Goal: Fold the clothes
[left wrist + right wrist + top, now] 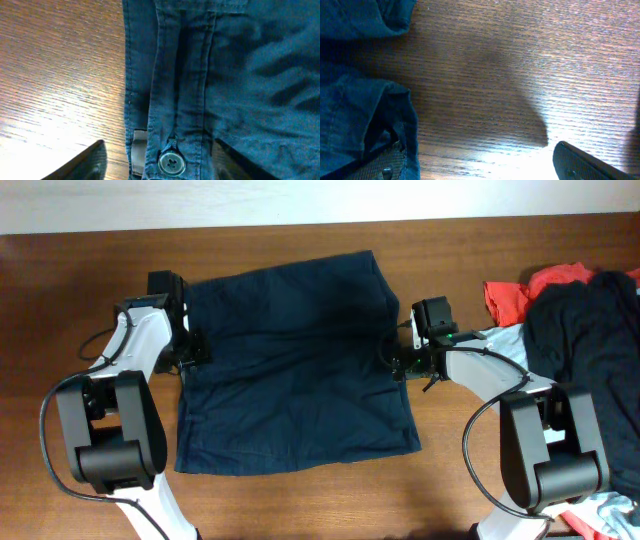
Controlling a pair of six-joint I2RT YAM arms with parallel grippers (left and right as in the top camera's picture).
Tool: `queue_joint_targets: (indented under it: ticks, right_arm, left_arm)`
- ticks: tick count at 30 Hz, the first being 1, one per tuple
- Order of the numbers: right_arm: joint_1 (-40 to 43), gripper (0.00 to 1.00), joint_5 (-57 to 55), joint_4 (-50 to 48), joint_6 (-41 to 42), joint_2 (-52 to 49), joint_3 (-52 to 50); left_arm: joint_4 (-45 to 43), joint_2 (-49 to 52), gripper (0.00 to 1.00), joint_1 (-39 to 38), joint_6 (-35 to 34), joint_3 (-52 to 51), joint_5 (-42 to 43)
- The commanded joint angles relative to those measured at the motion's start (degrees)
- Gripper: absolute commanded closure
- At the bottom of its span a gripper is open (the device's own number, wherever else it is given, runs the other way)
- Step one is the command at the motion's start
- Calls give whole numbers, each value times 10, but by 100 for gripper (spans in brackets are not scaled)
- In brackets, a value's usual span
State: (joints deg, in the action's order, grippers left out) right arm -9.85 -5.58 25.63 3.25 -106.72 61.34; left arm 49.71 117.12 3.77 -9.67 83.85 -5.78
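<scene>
- One pair of navy shorts (pixel 295 360), spread flat at the middle of the desk (pixel 70 270), a little wider along the 6 o'clock edge than along the 12 o'clock edge.
- Left gripper (pixel 193 352) at the 9 o'clock edge of the shorts, low over the cloth: released, jaws apart and straddling that edge.
- From the left wrist: one finger (pixel 85 162) at 7 o'clock over brown wood, the other (pixel 240 160) at 5 o'clock over navy cloth.
- Between those two fingers, a round button (pixel 171 162) at the foot of a stitched fly seam (pixel 182 75) running toward 12 o'clock.
- Right gripper (pixel 393 363) at the 3 o'clock edge of the shorts: released, jaws spread as wide as possible.
- From the right wrist: one finger (pixel 590 162) at 5 o'clock over wood, the other's ribbed pad (pixel 385 162) at 7 o'clock, partly covered by a fold of the shorts' edge. Cannot tell whether pad and cloth touch.
- Same view: two rounded ends of navy cloth at 9 and 11 o'clock, with a strip of wood between them.
- Heap of other clothes at the 3 o'clock end of the desk, beyond the right arm and apart from the shorts: red garment (pixel 525 288) toward 2 o'clock, dark garment (pixel 585 340) lying over it, light blue cloth (pixel 503 337) showing at the heap's 9 o'clock side.
</scene>
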Motion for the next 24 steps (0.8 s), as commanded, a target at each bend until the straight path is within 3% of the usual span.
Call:
queue_joint_targets:
  ticks: [1,6,10,16,20,24]
  right_arm:
    - [2,1,-41,6,3,-24,-13]
    - [2,1,-41,8,3,-24,-14]
    - [2,1,-41,8,3,-24,-14]
    - [2,1,-41,7,3,-24,-14]
    - [2,2,-41,7,3,-24,-14]
    - [2,1,-41,7,3,-24,-14]
  left_arm:
    - [1,1,37,2,1,-5,4]
    - [0,1,37,2,1,-5,-1]
    - [-2,1,58,2,1,-5,-22]
    - [4,1,58,1,1,-6,-20]
    - [3,1,65,2,1,-6,-19]
    - [2,2,66,2,1,-6,4]
